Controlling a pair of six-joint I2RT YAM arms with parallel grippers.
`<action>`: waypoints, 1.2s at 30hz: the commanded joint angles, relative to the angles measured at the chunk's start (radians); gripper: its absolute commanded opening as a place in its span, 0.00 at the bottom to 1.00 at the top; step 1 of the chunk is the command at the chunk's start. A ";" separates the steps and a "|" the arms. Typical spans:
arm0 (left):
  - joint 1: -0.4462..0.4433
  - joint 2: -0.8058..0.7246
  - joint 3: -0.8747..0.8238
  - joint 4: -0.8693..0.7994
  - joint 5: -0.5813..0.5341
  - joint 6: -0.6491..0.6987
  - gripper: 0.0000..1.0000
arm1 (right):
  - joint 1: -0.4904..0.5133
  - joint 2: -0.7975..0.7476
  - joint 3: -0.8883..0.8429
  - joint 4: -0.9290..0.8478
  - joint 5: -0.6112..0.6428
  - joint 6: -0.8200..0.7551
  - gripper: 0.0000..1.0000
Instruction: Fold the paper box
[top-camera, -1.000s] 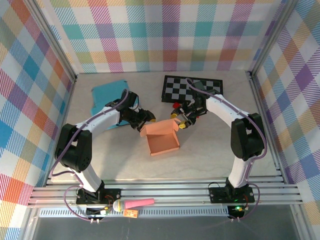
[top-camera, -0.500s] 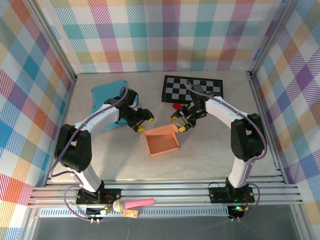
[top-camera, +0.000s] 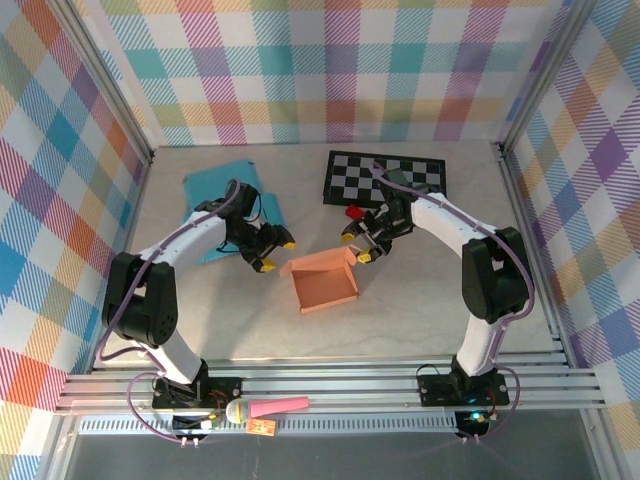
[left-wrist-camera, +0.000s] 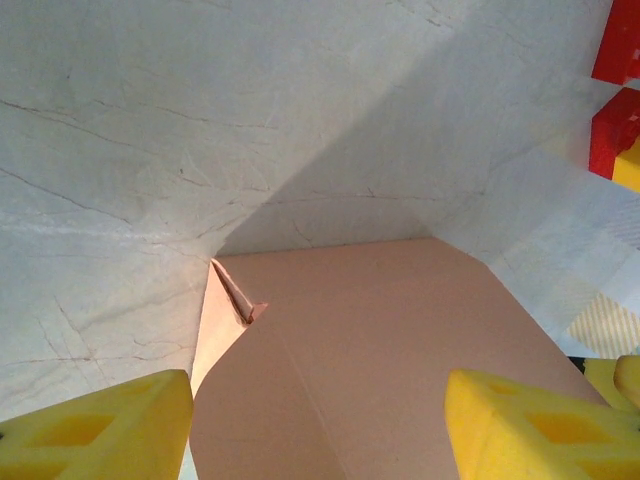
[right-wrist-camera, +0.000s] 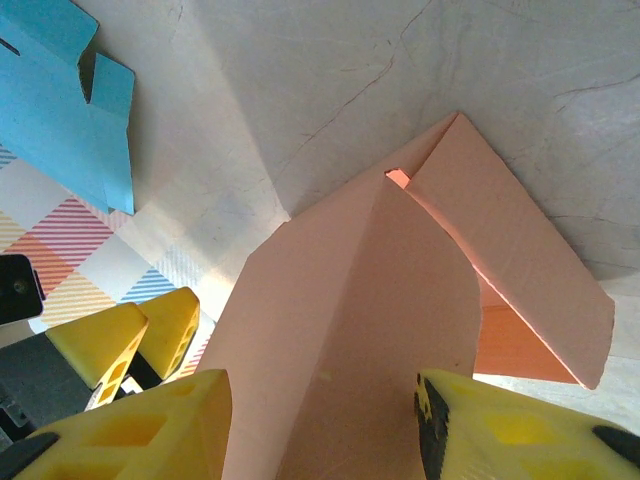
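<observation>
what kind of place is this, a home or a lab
Probably a robot test cell in a lab, not a home: a pale table boxed in by plaid backdrop walls, with an aluminium rail frame along its near edge.

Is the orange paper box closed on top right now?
No, the overhead view looks straight down into the paper box, whose top is open and whose inside floor is showing.

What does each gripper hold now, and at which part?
Left gripper: nothing. Right gripper straddles a flap of the salmon paper box; grip cannot be told.
</observation>
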 joint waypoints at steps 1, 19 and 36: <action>-0.011 -0.027 -0.018 -0.017 0.045 -0.029 0.67 | 0.008 -0.015 0.014 -0.002 -0.020 0.010 0.52; -0.061 -0.014 -0.046 0.069 0.089 -0.118 0.67 | 0.019 -0.011 0.013 0.023 -0.026 0.038 0.52; -0.103 -0.009 -0.061 0.153 0.095 -0.193 0.66 | 0.039 -0.012 0.006 0.040 -0.033 0.052 0.51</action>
